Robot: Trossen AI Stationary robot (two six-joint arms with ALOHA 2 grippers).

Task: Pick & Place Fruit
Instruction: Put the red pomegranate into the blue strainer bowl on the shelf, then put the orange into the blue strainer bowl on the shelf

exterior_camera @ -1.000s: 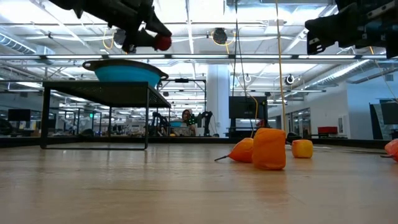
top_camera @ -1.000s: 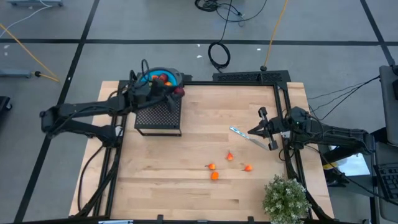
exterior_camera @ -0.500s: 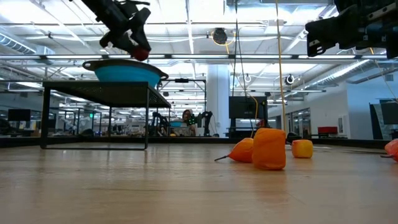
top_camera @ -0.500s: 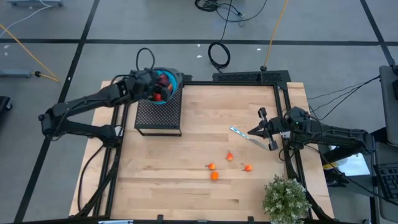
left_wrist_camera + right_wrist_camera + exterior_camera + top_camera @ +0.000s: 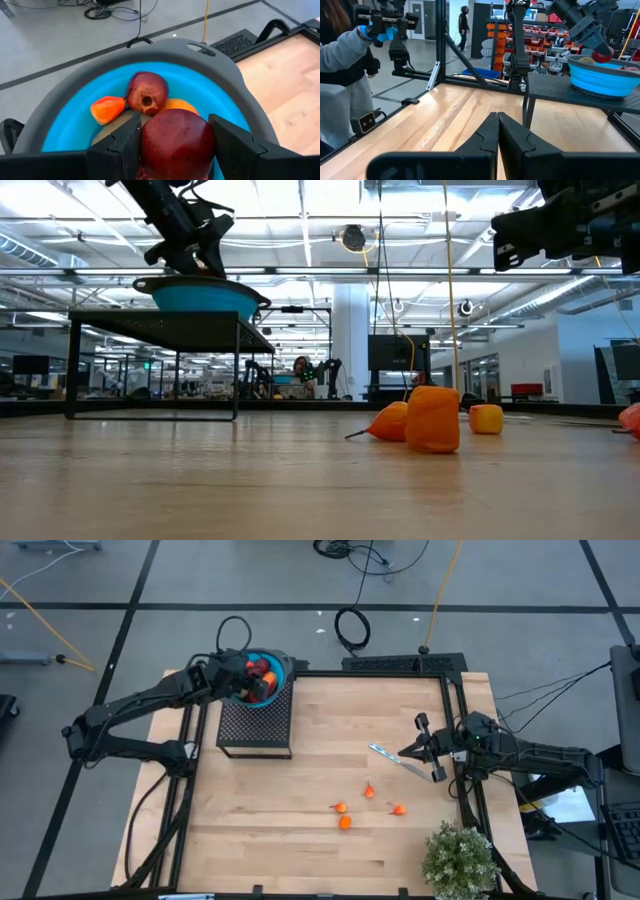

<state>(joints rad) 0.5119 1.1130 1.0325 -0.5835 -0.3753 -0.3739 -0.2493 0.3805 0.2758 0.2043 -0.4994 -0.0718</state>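
Fruit, dark red (image 5: 176, 142): left claw (image 5: 175, 150) is gripping it over blue bowl (image 5: 65, 135), bench's 11 o'clock | right claw (image 5: 498, 131) is waiting closed, 3 o'clock

round plastic bowl (image 5: 65, 130): bright blue inside, grey rim
round toy fruit (image 5: 176, 140): dark red
small toy fruits (image 5: 344, 822): orange
wire-mesh stand (image 5: 254, 728): black

both arms are dark, near-black jointed links with black cables looping along them. the left hand (image 5: 175, 150) ends in two blocky, angular matte-black fingers (image 5: 120, 147). the right hand (image 5: 498, 135) has flat wedge-shaped black fingers on a wide dark body.
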